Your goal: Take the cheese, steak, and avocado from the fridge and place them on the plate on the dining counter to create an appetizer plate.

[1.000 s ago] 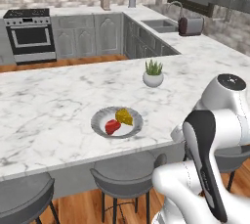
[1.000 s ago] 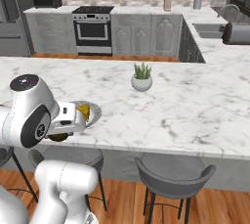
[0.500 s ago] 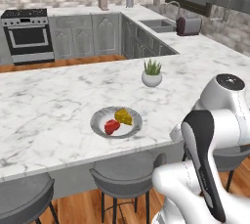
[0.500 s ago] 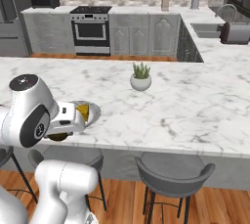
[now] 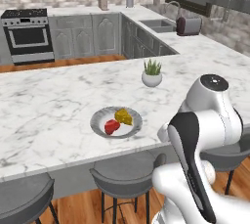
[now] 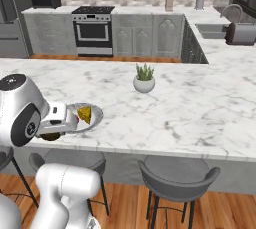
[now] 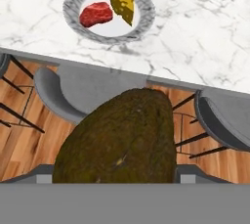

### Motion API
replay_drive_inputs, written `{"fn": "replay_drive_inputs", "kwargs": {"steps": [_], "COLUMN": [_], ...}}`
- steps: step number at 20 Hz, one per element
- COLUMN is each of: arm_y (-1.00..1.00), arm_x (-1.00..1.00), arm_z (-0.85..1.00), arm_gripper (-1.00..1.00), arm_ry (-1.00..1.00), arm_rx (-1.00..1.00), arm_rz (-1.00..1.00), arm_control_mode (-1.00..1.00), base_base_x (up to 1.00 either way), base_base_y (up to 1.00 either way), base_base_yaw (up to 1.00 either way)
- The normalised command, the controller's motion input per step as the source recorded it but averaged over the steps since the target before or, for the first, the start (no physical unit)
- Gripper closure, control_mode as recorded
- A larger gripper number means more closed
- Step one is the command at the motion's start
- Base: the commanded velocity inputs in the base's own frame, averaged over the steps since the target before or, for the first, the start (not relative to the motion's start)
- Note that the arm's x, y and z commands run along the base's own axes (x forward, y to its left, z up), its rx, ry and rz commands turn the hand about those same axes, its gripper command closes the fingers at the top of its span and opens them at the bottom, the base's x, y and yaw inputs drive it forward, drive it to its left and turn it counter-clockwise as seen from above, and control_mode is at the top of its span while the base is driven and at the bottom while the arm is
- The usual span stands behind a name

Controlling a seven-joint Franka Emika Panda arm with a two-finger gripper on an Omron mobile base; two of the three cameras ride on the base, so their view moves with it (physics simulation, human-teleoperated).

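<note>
Dining counter [image 5: 58, 115]: long veined marble slab crossing the middle of both base views, with grey stools [image 5: 124, 176] tucked under its near edge. The last of three deliveries appears to be in hand, since two items already lie on the plate and the third is carried short of the counter.

Plate [image 5: 116, 122]: round grey dish near the counter's front edge, centre-left in the left base view and at the top of the hand view. It holds the steak [image 5: 112, 126], a red chunk, touching or just beside the cheese [image 5: 123, 116], a yellow holed wedge; bare dish remains on the near side of both.

Potted plant [image 5: 152, 75]: white pot, well apart from the plate toward the counter's far edge.

Avocado [image 7: 117, 142]: dark brown-olive body at the bottom centre of the hand view, over floor and stools rather than marble.

Gripper [image 7: 114, 176]: jaws spread wide and clasping the avocado. The next move, in my judgement, calls for carrying it forward over the counter edge to the plate's free area, lowering, then letting go without knocking the other two
</note>
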Motion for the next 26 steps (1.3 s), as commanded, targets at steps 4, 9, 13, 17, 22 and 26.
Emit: {"fn": "replay_drive_inputs", "kwargs": {"steps": [4,9,13,17,22,26], "arm_y": [0.05,0.02,0.04,0.31,0.43,0.33], "arm_x": [0.20,0.50,0.66,0.51,0.49,0.41], "arm_z": [0.00,0.00,-0.05,-0.25,-0.35,-0.50], "arm_gripper": [1.00,1.00,1.00,1.00,1.00,1.00], "arm_ry": [0.00,0.00,0.01,0.04,0.03,0.01], "arm_rx": [0.01,0.07,0.14,0.04,0.00,0.00], "arm_rz": [0.01,0.00,0.00,0.00,0.00,0.00], "arm_control_mode": [-1.00,-1.00,-1.00,-1.00,-1.00,-1.00], "base_base_x": [0.00,0.00,0.00,0.00,0.00,0.00], "base_base_y": [0.00,0.00,0.00,0.00,0.00,0.00], "base_base_yaw": [0.00,0.00,0.00,0.00,0.00,0.00]}}
